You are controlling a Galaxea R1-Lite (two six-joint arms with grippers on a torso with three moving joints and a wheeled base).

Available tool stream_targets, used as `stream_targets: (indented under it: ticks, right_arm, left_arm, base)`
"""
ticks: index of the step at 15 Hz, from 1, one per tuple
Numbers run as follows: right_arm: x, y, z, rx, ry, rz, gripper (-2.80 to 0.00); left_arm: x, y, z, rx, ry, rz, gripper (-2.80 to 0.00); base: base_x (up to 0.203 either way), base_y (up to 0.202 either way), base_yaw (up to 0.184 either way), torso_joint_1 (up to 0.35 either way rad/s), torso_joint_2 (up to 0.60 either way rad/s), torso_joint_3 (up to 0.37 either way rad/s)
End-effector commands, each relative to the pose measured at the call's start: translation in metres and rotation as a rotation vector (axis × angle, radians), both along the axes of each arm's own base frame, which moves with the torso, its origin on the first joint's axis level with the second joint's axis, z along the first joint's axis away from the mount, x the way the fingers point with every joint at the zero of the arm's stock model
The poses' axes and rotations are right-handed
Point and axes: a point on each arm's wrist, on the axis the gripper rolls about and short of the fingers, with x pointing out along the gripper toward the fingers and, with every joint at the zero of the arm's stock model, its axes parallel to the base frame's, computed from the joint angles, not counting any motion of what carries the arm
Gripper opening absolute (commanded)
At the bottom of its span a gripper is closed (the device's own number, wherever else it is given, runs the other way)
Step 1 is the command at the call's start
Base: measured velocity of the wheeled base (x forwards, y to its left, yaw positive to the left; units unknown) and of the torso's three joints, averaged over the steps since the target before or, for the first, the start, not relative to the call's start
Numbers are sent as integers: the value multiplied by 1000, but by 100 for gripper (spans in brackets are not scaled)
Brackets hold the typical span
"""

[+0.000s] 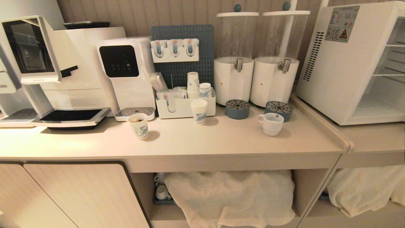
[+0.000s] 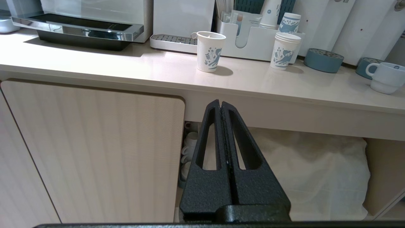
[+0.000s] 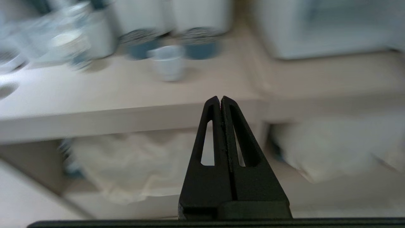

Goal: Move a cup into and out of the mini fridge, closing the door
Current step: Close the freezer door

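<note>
Cup (image 1: 271, 123) first: it's sitting on the worktop (image 1: 221, 139) toward the right end, just in front of the right-hand blue drip tray (image 1: 279, 110), handle pointing left, nothing touching it. Now from the grippers out: right gripper (image 3: 220, 100) has its fingers pressed together with nothing between them, hanging low in front of the worktop's front edge, and its view looks up over the edge at the cup. Left gripper (image 2: 220, 104) is pinched closed and empty too, parked below the edge by the cabinet door (image 2: 91, 148), further left. Neither arm shows in the head view. Fridge (image 1: 354, 63) stands on the lower counter past the worktop's right end; its wire shelves (image 1: 389, 58) are showing with no pane in front, so it looks open to me, though the door itself is out of frame. My read is that no carry is under way, and whether this is before the cup goes in or after it came out, I can't tell. If a pick is next, the right gripper has to open up, rise over the edge and come at the cup body or handle.
</note>
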Motion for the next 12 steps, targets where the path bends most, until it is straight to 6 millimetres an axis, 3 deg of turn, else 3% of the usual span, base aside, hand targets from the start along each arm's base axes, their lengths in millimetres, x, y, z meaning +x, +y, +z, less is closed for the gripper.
stream_targets:
  ticks: [1,3,5,7,9,12]
  right_arm:
    - [-64,3,-16,49,-40,-95,-280]
    - [-83,5,-20,144,-84,3,-280]
    - [-107,8,-43,35,-129,250,-280]
    - [-120,7,-66,15,-130,257,-280]
    - [-112,5,-68,113,-142,187,-280]
    - [-66,3,-90,104,-216,77,-280]
  left_arm:
    - [3,0,-11,-2,34,0,-280]
    - [3,0,-11,-1,35,0,-280]
    - [3,0,-11,-2,35,0,-280]
    - [3,0,-11,-1,34,0,-280]
    - [3,0,-11,-1,35,0,-280]
    - [3,0,-11,-1,35,0,-280]
  base:
    - [0,0,0,0,0,0]
    - [0,0,0,0,0,0]
    - [0,0,0,0,0,0]
    - [0,0,0,0,0,0]
    - [0,0,0,0,0,0]
    - [0,0,0,0,0,0]
